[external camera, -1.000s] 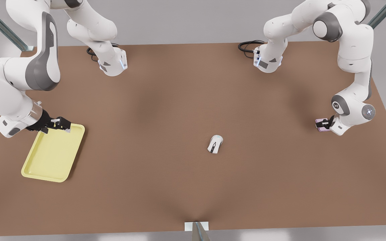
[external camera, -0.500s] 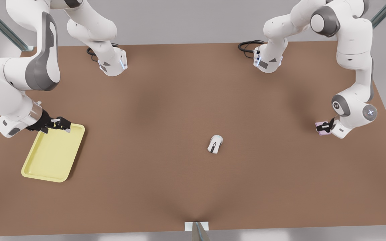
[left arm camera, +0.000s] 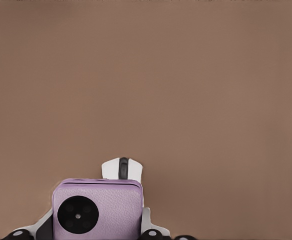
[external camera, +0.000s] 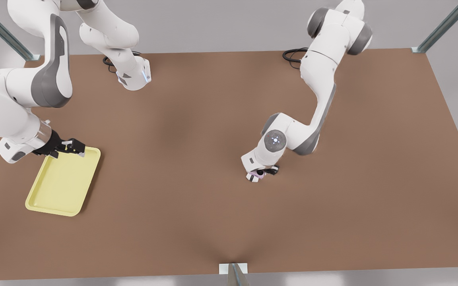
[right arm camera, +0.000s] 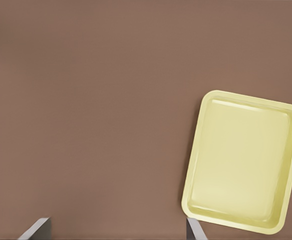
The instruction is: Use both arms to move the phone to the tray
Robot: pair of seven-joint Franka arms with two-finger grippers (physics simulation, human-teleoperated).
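Phone, pinched in my left gripper, hangs right over the white mouse mid-table. My right gripper waits above the yellow tray's far corner, fingers spread, holding nothing.

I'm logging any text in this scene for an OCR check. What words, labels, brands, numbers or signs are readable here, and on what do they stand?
None can be read.
Phone, held by the left gripper above the mouse: two-tone lilac back, one lens showing, no lettering.
Tray, near the right gripper: plain yellow.
Arm joints carry small round marks, too small to read.
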